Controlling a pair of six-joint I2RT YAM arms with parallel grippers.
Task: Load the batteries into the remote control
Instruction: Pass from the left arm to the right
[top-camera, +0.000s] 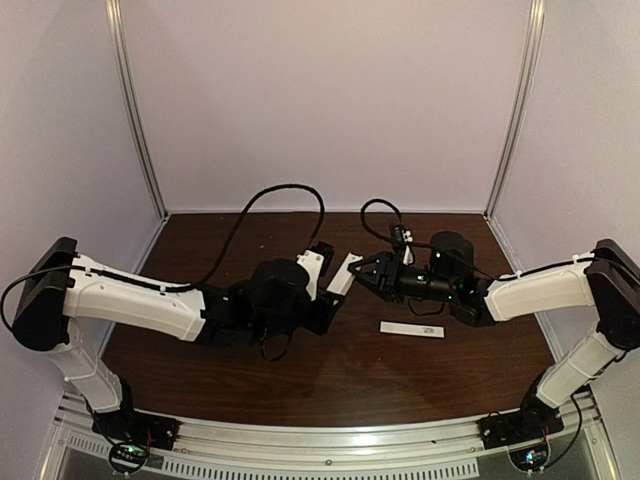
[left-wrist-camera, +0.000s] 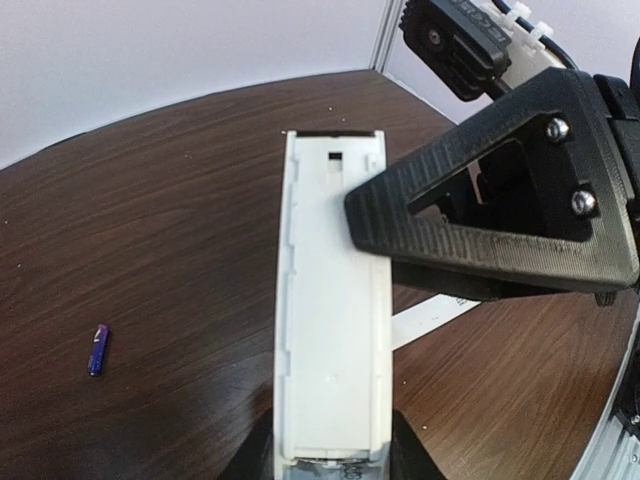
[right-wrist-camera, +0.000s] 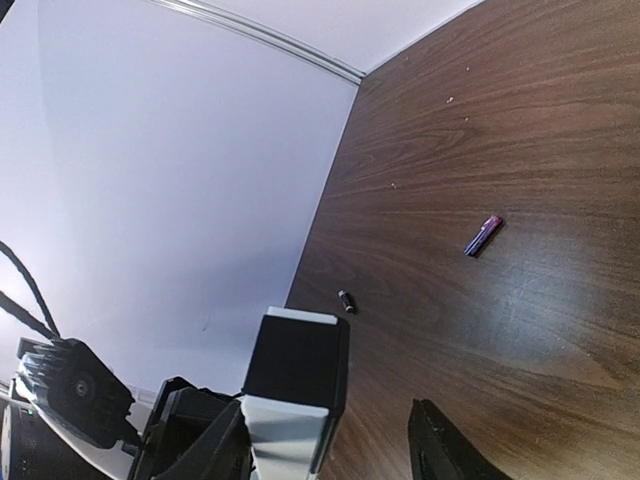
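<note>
The remote control (left-wrist-camera: 335, 330), a long white bar, is held off the table with my left gripper (left-wrist-camera: 335, 462) shut on its near end; in the top view the remote control (top-camera: 345, 272) sits between the two arms. My right gripper (right-wrist-camera: 328, 420) is open around its far end: one finger (right-wrist-camera: 200, 440) lies close against it and the other finger (right-wrist-camera: 440, 455) stands apart. The right gripper (top-camera: 365, 272) shows in the left wrist view as a black finger (left-wrist-camera: 480, 215) over the bar's upper right edge. A bluish-purple battery (right-wrist-camera: 481, 236) (left-wrist-camera: 97, 350) and a dark battery (right-wrist-camera: 346, 300) lie on the table.
A thin flat white strip (top-camera: 412, 329) (left-wrist-camera: 430, 318) lies on the brown table (top-camera: 300, 380) to the right of centre, under the right arm. White walls close in the back and both sides. Cables loop above both wrists.
</note>
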